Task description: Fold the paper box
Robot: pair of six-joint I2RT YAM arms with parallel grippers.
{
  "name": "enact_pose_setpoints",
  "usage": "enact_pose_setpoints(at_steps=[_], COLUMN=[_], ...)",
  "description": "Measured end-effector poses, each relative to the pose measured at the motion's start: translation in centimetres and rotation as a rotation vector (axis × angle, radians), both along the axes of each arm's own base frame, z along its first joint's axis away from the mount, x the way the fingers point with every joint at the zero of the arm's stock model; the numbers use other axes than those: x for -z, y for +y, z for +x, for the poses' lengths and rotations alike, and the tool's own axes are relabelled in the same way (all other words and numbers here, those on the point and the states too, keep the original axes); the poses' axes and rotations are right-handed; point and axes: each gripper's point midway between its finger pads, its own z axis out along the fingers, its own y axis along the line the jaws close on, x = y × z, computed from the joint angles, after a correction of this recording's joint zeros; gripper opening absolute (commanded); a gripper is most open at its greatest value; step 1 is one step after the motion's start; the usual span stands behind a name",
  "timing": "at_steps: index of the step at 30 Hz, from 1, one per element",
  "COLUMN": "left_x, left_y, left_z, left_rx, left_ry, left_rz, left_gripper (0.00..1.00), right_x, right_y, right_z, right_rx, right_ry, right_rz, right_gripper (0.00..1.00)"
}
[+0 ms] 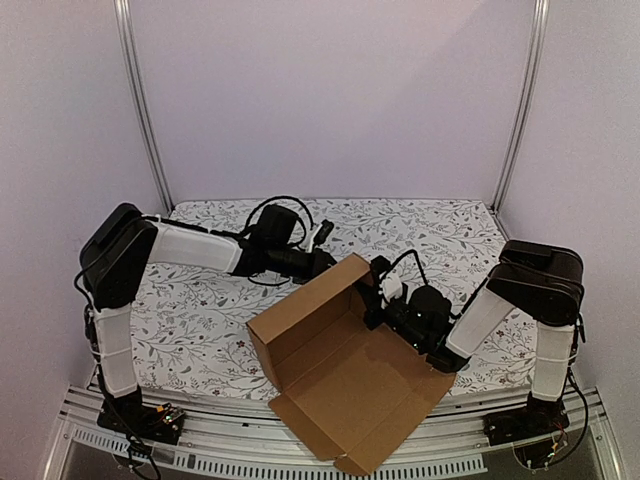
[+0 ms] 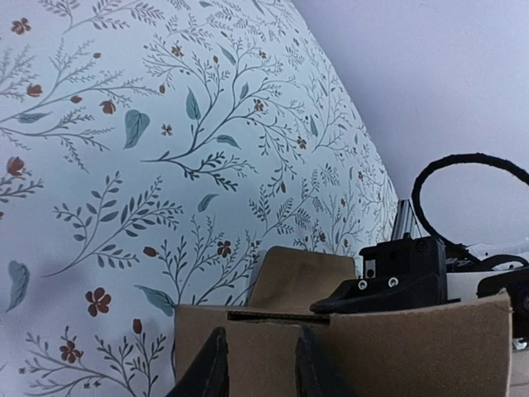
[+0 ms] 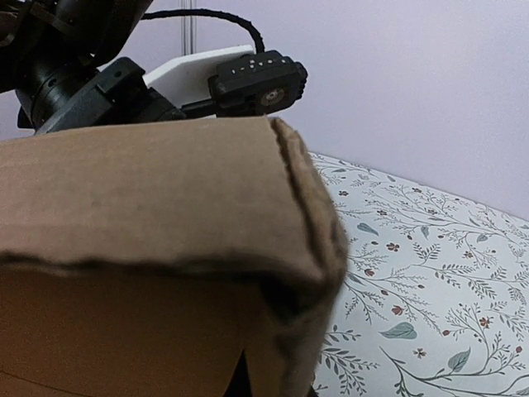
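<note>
Toward 6 o'clock on the counter (image 1: 200, 300), seen from above, the paper box (image 1: 345, 385) sat half formed. It was plain brown corrugated cardboard, matte and unprinted. One long wall stood upright along its 11 o'clock side, a shorter wall turned up at 8 o'clock, and a broad flat panel spread toward 4 o'clock with a small flap lying at 7 o'clock. Its nearest corner reached over the slotted metal rail (image 1: 250, 462) at the counter's near edge. Close up, the board showed a rough, fibrous cut edge and a soft crease at a folded corner, while the left wrist view caught a narrow slit along the wall's top and a rounded tab rising behind it. The left end effector (image 2: 260, 339) was at the wall's 12 o'clock end, its dark fingers (image 2: 207, 372) parted a little with cardboard showing in the gap and nothing clamped between them. The right end effector (image 1: 380, 305) sat at the box's 2 o'clock side, closed. Cardboard hid its fingers, so I could not tell whether it pinched the board. A floral cloth covered the counter, showing uncovered from 9 to 1 o'clock, bounded by pale lilac walls and two metal posts (image 1: 145, 100).
</note>
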Motion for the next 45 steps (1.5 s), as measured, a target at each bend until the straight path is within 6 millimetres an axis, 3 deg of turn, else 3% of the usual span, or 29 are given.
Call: enact_pose_setpoints(at_steps=[5, 10, 17, 23, 27, 36, 45], left_x=[-1.6, -3.6, -8.1, -11.8, -12.9, -13.7, -9.7], left_y=[1.3, 3.1, 5.4, 4.3, 3.0, 0.0, -1.4], left_z=[0.3, 1.5, 1.7, -0.3, -1.9, -5.6, -5.9], left_rx=[-0.032, -0.099, -0.174, -0.141, -0.096, 0.018, 0.061], left_ry=[-0.043, -0.116, -0.247, -0.333, -0.359, -0.369, -0.318], left_rz=[0.081, 0.195, 0.307, 0.294, 0.276, 0.240, 0.291], left_gripper=[0.30, 0.30, 0.31, 0.31, 0.31, 0.28, 0.25], right_x=[0.1, 0.2, 1.1, 0.0, -0.1, -0.4, -3.5], right_y=[-0.1, -0.2, -0.5, -0.9, -1.0, -0.8, -1.2], right_z=[-0.1, -0.2, -0.9, -1.2, -1.3, -1.5, -1.1], right_rx=[-0.004, -0.004, -0.022, -0.026, -0.028, -0.057, -0.076], right_ry=[-0.006, -0.018, -0.016, -0.049, -0.058, -0.077, -0.124], right_rz=[-0.012, -0.029, -0.084, -0.093, -0.100, -0.114, -0.059], right_gripper=[0.04, 0.24, 0.34, 0.37, 0.45, 0.50, 0.50])
